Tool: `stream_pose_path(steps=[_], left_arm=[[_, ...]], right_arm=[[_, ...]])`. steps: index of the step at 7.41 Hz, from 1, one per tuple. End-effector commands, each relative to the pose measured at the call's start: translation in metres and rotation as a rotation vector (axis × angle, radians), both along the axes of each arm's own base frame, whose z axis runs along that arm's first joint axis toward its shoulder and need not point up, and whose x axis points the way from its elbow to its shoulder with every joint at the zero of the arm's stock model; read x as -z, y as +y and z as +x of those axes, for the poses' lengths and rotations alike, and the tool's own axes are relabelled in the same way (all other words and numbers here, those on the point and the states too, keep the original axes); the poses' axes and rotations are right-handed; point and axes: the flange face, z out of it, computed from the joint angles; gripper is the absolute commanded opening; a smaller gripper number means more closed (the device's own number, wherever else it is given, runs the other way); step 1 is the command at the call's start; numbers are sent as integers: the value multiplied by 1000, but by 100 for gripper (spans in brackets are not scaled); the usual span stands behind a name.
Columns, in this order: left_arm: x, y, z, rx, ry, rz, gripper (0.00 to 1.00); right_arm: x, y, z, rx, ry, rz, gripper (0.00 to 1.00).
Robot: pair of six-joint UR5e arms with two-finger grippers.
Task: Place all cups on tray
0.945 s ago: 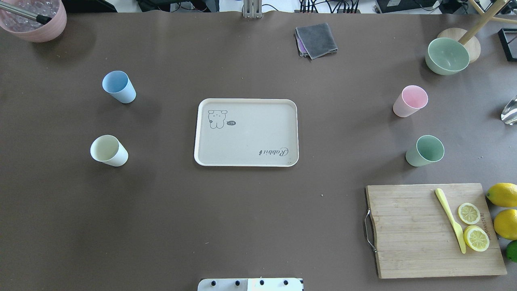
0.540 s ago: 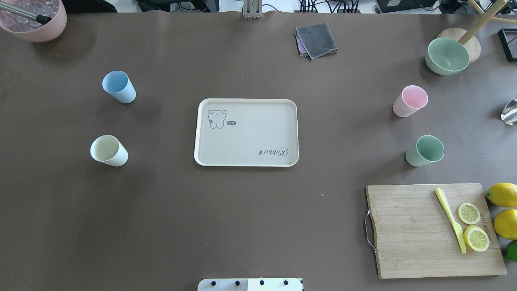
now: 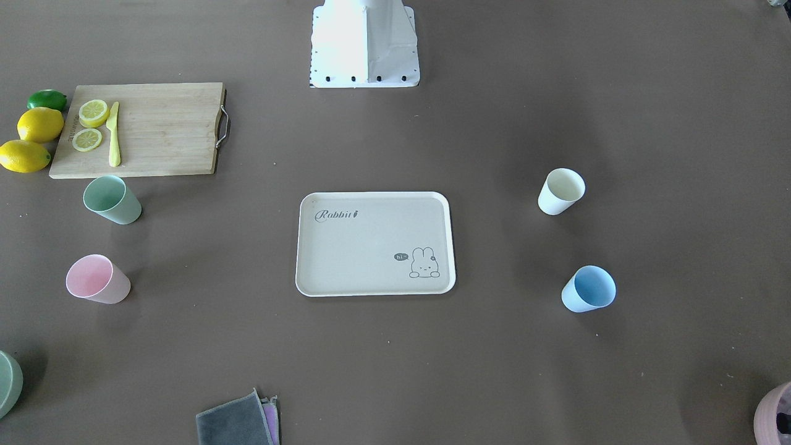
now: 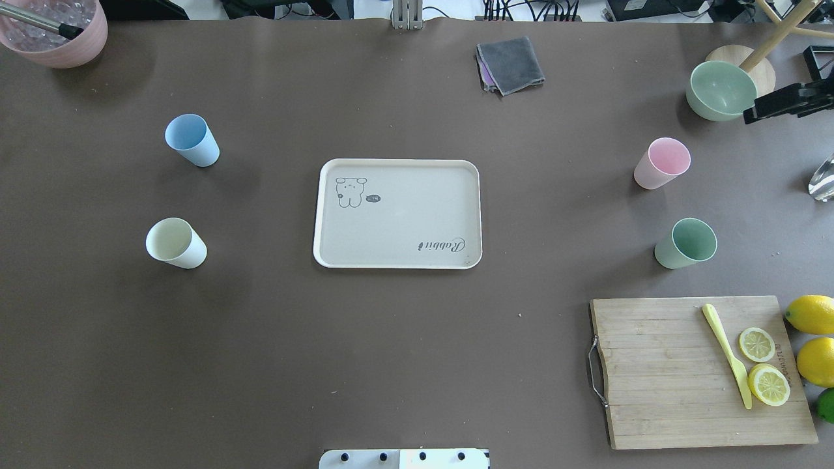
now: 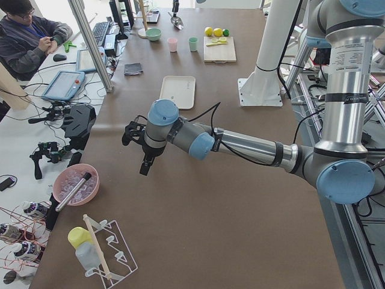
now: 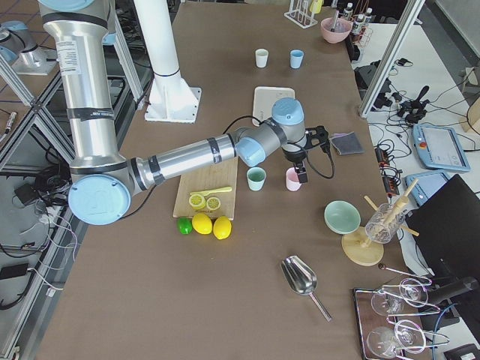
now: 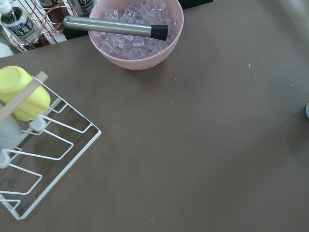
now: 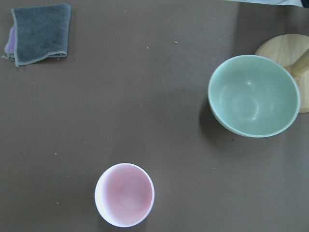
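Note:
The beige tray (image 4: pixel 404 221) with "Rabbit" lettering lies mid-table and is empty; it also shows in the front view (image 3: pixel 364 253). A blue cup (image 4: pixel 191 139) and a cream cup (image 4: pixel 174 242) stand to its left. A pink cup (image 4: pixel 662 163) and a green cup (image 4: pixel 685 243) stand to its right. A black part of my right gripper (image 4: pixel 759 112) reaches in at the right edge, high above the table near the green bowl; I cannot tell if it is open. My left gripper (image 5: pixel 145 161) hangs over the table's left end, far from the cups; I cannot tell its state.
A wooden cutting board (image 4: pixel 664 371) with lemon slices and a yellow knife lies at the near right, with lemons (image 4: pixel 811 314) beside it. A green bowl (image 4: pixel 720 90), a grey cloth (image 4: pixel 510 64) and a pink ice bowl (image 4: pixel 58 39) stand along the far side. A wire rack (image 7: pixel 43 145) stands at the left end.
A black part of my right gripper has come into the overhead view at the right edge. The cups and the tray have not moved.

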Motion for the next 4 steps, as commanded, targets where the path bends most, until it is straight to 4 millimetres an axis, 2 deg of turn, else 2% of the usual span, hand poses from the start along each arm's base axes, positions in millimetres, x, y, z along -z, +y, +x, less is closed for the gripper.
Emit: stream_pose_path(steps=[1,2,3,4], left_arm=[[29,-45,83,10,82,-96,98],[40,-62,129,-7,103,-139,98],[47,-82,162,-15,121,-156,98],[44,-100,192,-27,137,-162,98]], right_arm=[[38,-2,-88,-28,7,-23,100],[38,-2,-91,-24,6,-23,100],[38,-1,-91,-22,4,-21,100],[39,0,-95,-17,4,-19,100]])
